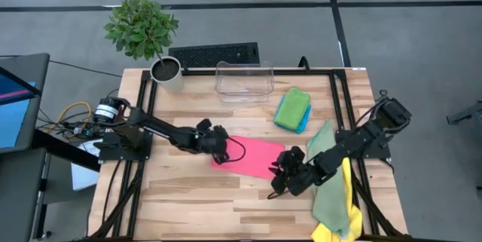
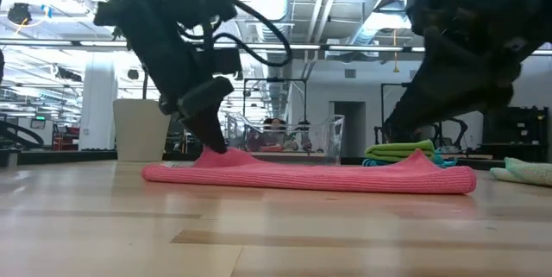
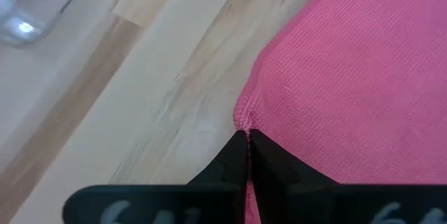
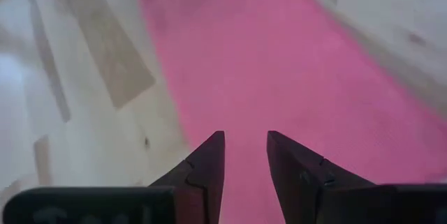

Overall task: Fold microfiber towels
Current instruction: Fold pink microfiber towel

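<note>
The flat pink microfiber towel (image 1: 252, 156) lies mid-table. The left gripper (image 3: 247, 137) is clenched on its left edge. The right gripper (image 4: 244, 147), jaws parted, hovers over its right end. Beyond lies the folded green towel (image 1: 292, 105).

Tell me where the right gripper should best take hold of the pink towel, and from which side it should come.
Probably the end edge nearest the right gripper, approached from above. The pink towel lies flat on the table, so only a thin edge can be pinched. The left gripper already pinches the opposite end, and the right fingers are open over the cloth.
</note>
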`<state>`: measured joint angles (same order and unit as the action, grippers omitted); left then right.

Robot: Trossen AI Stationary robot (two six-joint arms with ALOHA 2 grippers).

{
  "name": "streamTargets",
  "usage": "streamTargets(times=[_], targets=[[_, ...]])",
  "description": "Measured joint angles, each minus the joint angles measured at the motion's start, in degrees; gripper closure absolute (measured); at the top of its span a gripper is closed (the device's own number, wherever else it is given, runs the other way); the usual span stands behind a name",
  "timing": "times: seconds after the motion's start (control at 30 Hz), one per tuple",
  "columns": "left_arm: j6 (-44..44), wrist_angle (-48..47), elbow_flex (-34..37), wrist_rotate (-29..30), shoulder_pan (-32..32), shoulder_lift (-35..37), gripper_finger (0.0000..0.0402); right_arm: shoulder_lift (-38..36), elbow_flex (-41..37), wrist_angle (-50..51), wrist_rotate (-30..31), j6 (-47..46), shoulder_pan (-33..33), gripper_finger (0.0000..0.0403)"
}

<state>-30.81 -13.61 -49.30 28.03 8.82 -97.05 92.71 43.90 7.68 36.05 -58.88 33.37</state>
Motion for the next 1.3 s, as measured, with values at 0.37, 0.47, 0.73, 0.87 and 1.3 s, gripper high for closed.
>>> streamTargets(times=[0.37, 0.47, 0.73, 0.87, 1.3], targets=[[-0.6, -3.9, 0.0, 3.2, 4.6, 3.8, 0.0401, -0.7, 0.5, 10.2, -1.7, 6.7, -10.1, 0.0269], [-0.4, -4.2, 0.0, 2.7, 5.5, 3.8, 0.0401, -0.7, 0.4, 13.8, -1.7, 7.1, -12.6, 0.0269], [-0.3, -6.2, 0.0, 2.9, 6.4, 3.8, 0.0401, -1.9, 0.3, 22.7, -4.3, 9.9, -15.2, 0.0269], [-0.3, -6.4, 0.0, 3.2, 6.4, 3.8, 0.0401, -4.7, 0.3, 26.9, -4.8, 11.1, -14.2, 0.0269], [-0.3, -6.4, 0.0, 3.4, 6.4, 3.7, 0.0401, -9.8, -7.6, 12.2, -15.6, 13.4, -19.5, 0.0221]])
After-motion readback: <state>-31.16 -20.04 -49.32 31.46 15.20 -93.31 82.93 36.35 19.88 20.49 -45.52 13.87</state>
